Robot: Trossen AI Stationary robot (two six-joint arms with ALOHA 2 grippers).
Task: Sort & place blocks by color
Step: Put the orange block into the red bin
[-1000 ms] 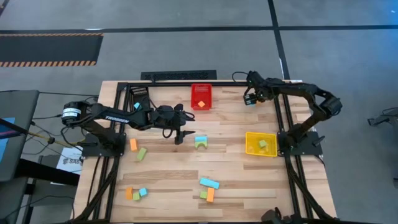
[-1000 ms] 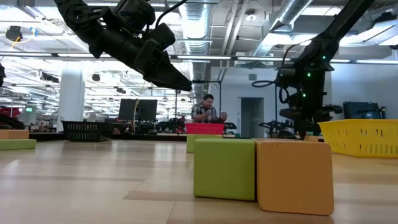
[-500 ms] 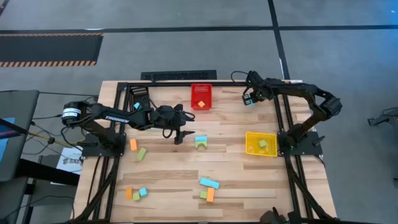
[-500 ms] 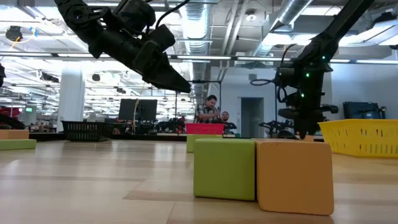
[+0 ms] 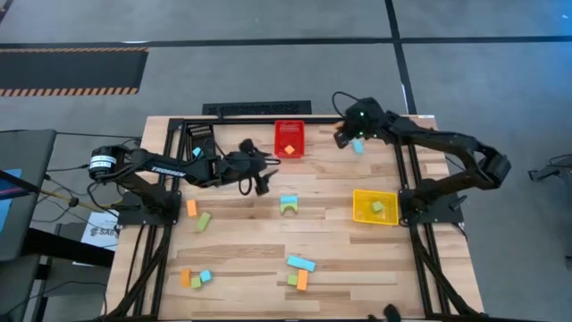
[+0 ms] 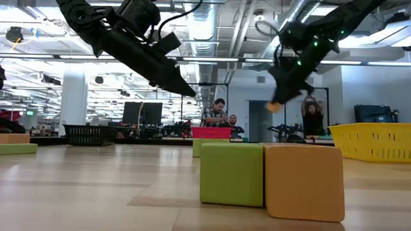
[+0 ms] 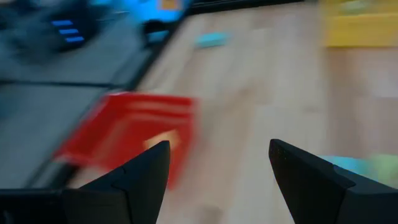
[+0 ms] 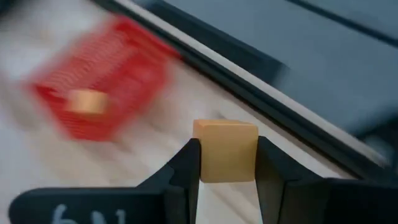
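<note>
The right claw (image 8: 227, 163) is clamped on an orange block (image 8: 225, 151), its two dark fingers pressed against the block's sides, and it hangs in the air above the far part of the desk (image 5: 268, 241), just beside the red bin (image 5: 289, 139) on that bin's right. In the low view the same orange block (image 6: 274, 106) shows under the raised right claw (image 6: 277, 102), well clear of the wood. A light blue block (image 5: 358, 146) lies on the desk just beside that claw. The left claw (image 5: 260, 183) stands wide with nothing between its fingers, held above the desk near the red bin's near left corner; its wrist view looks past the spread fingers (image 7: 140, 171) at the red bin (image 7: 124, 134), which holds one orange block (image 5: 289, 149). The yellow bin (image 5: 374, 207) sits at the right side with a green block (image 5: 377, 207) inside. Near the middle of the desk a light blue block touches a green one (image 5: 289, 205). At the left lie an orange bar (image 5: 191, 207) and a green bar (image 5: 204, 221). Along the near edge there are two small clusters of orange, green and blue blocks, one at the left (image 5: 194, 278) and one nearer the middle (image 5: 299, 271). People (image 6: 217, 115) stand in the room behind the desk.
</note>
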